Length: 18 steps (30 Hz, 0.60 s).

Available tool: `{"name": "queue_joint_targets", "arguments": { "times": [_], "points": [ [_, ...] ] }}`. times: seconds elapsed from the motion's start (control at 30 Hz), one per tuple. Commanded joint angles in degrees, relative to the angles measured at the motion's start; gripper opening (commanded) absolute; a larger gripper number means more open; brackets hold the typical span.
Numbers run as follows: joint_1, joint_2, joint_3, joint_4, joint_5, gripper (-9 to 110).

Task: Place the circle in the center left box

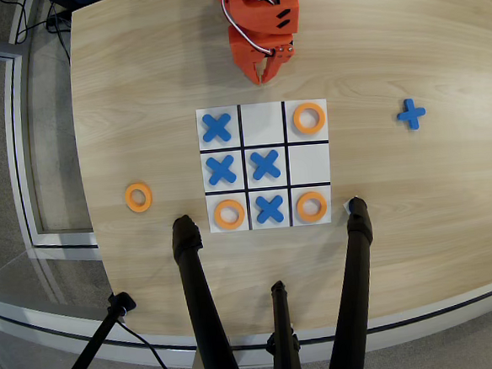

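Clearly the biggest risk is to pick the wrong ring: three orange rings already lie in cells of the board (265, 166), at its top right and in its bottom row, and only the loose circle (138, 197) on the bare surface (405, 47) left of the board, well apart from it, seems free to use. A second risk is the cell itself. In the overhead view the left cell of the middle row holds a blue cross (220, 169), and the only empty cell in that row is the right one (309, 163), so "left" may mean the other side as the robot sees it; a wrong reading would put the ring on top of a cross. The cell looks only a little wider than a ring, so a tilted or early drop may leave the ring across a black line or push the neighbour cross (265, 164). The hand (265, 73) hangs above the surface just beyond the top edge of the board, pointing down toward it, far from the circle. Its two fingertips look close together with nothing between them, so I judge it closed and empty.
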Motion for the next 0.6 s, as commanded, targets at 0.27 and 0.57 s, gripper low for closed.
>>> {"name": "queue_joint_targets", "arguments": {
  "times": [0.27, 0.57],
  "points": [
    [0.8, -9.3, -3.8, -1.1, -2.4, 6],
    [4.0, -20.7, -15.8, -4.7, -1.8, 11]
  ]
}}
